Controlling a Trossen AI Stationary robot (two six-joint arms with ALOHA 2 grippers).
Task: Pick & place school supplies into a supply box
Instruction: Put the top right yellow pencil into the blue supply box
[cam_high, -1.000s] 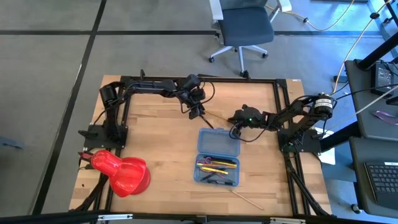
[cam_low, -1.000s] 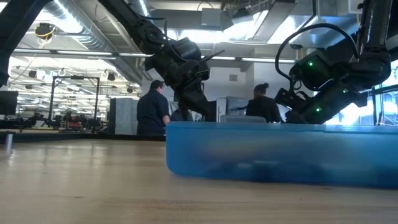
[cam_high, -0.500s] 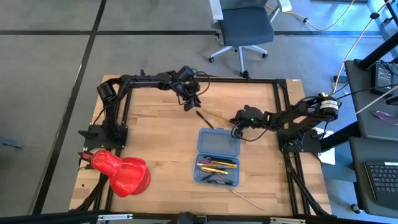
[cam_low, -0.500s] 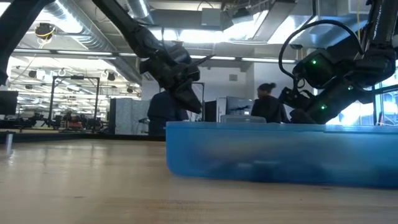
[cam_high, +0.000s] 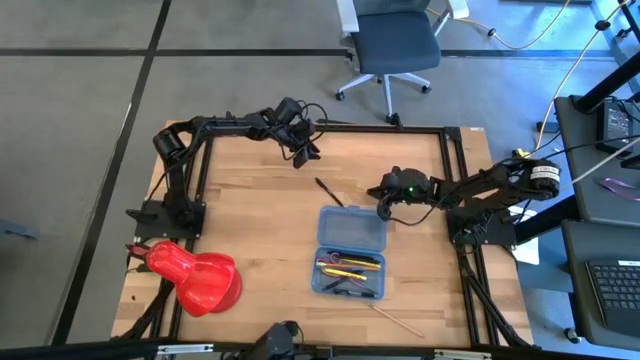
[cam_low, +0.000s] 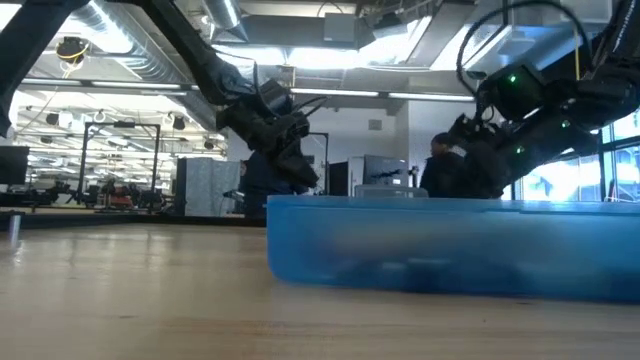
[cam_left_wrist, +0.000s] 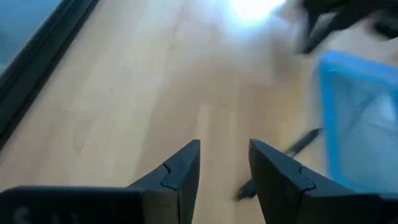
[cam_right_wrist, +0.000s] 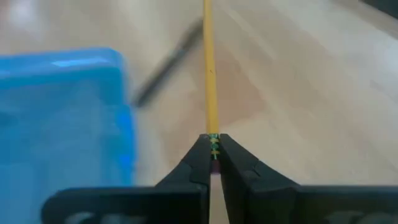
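The supply box (cam_high: 349, 252) lies open in the middle of the table, with several pens in its near half. A black pen (cam_high: 328, 192) lies flat on the wood just beyond the box's far left corner. My right gripper (cam_high: 383, 198) is at the box's far right corner, shut on a yellow pencil (cam_right_wrist: 208, 68). My left gripper (cam_high: 303, 155) hangs open near the table's far edge with nothing between its fingers (cam_left_wrist: 186, 171). A plain wood pencil (cam_high: 396, 319) lies on the table near the front edge. My right gripper pinches the yellow pencil between its two fingers at the banded end (cam_right_wrist: 213, 143). The fingers come slanting down from the table's right side and lie along the pencil, which sticks straight out ahead of them toward the black pen. Whether its far tip touches the wood, I cannot tell.
A big glossy red object (cam_high: 195, 277) sits at the near left corner. A black frame (cam_high: 440, 130) runs along the table's far and right edges. Bare wood lies left of the box. People stand in the room behind the table.
My left gripper has drawn away from the black pen toward the table's far edge and to the left, staying open; the pen lies where it was. My right gripper has risen a little with the yellow pencil, still shut on it.
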